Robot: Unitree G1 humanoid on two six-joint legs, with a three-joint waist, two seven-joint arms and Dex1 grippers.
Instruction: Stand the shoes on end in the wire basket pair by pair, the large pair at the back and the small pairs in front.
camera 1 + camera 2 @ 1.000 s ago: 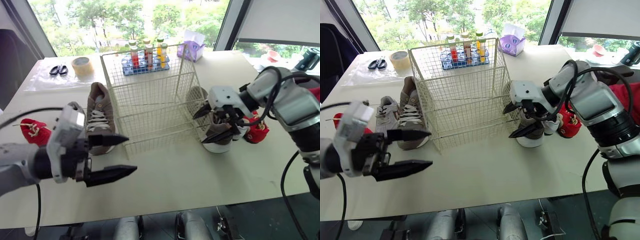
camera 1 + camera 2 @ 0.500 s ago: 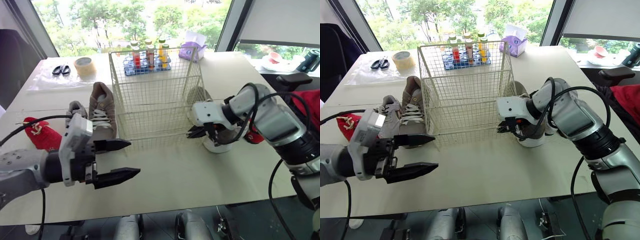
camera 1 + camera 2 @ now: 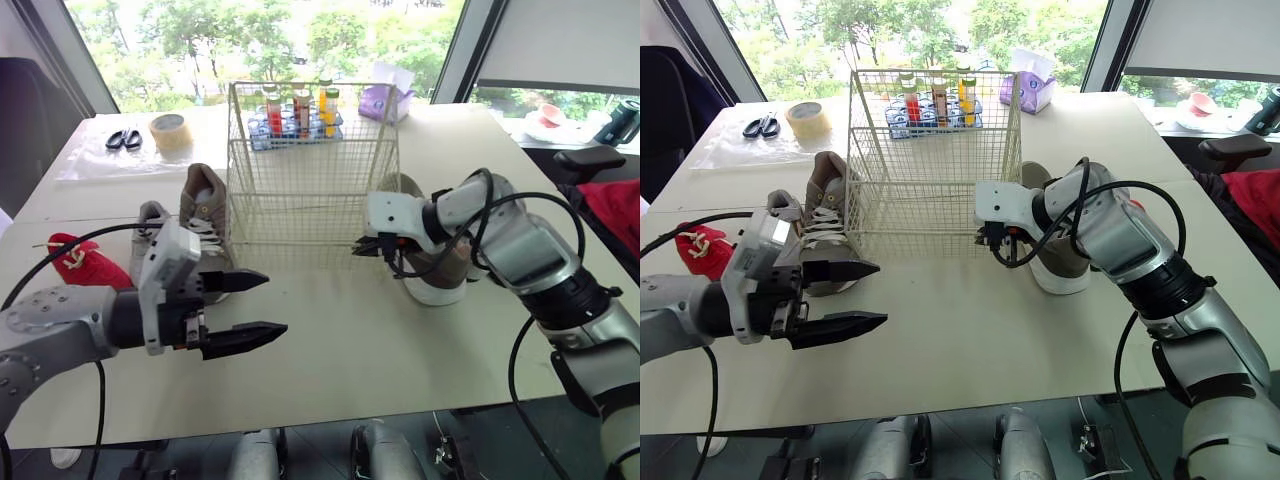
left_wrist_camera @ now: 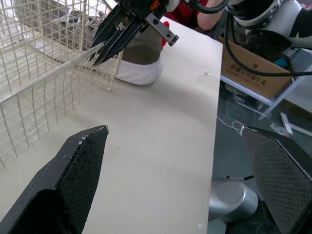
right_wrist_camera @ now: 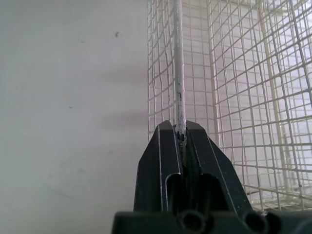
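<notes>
At the wire basket's (image 3: 310, 165) near right corner, the right hand (image 3: 362, 247) is pinched tight on a thick frame wire. A grey shoe and a brown shoe (image 3: 205, 225) lie left of the basket, the left hand (image 3: 270, 302) spread wide above the table (image 3: 400, 350) before them.

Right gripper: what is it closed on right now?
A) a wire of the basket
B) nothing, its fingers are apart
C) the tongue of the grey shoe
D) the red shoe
A: in the right wrist view the right gripper has its fingers pinched shut on a thick edge wire of the wire basket.
</notes>
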